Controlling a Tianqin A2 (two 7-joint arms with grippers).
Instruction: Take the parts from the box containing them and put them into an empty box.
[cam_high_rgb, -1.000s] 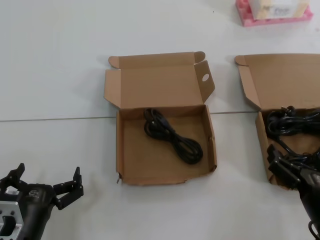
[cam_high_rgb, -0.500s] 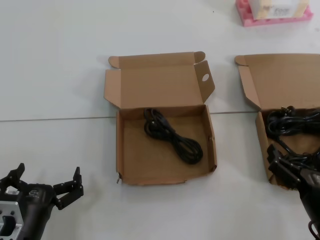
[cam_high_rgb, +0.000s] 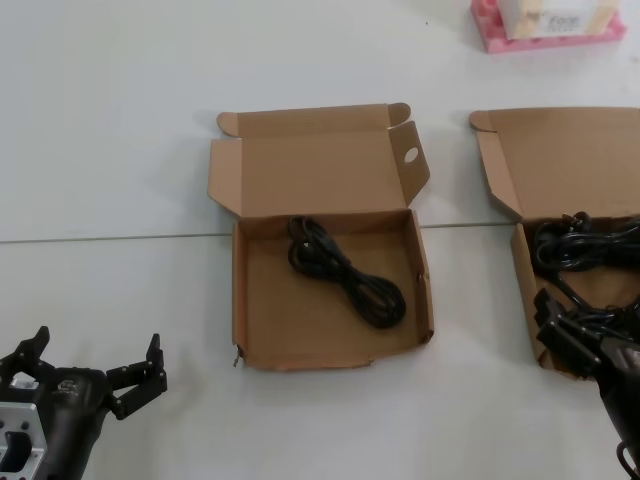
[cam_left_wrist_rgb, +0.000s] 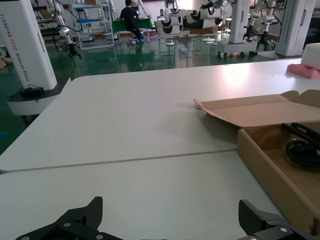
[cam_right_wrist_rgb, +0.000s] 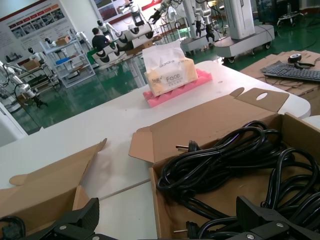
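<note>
Right gripper (cam_high_rgb: 565, 335) hangs low over the near left corner of the source box (cam_high_rgb: 525, 275), jaws spread wide above the tangle of black cables (cam_high_rgb: 585, 255); nothing pinched between them; the wrist view shows the cords heaped just ahead, a plug poking up at the back. Left gripper (cam_high_rgb: 95, 375) sits out on the bare white table (cam_high_rgb: 120, 150), well left of the centre box (cam_high_rgb: 248, 325), jaws spread too, holding nothing. In that centre box, the one with a round hole in its lid flap, lies one coiled cable (cam_high_rgb: 345, 272); a pink tray (cam_high_rgb: 545, 35) with a tissue pack stands far back.
</note>
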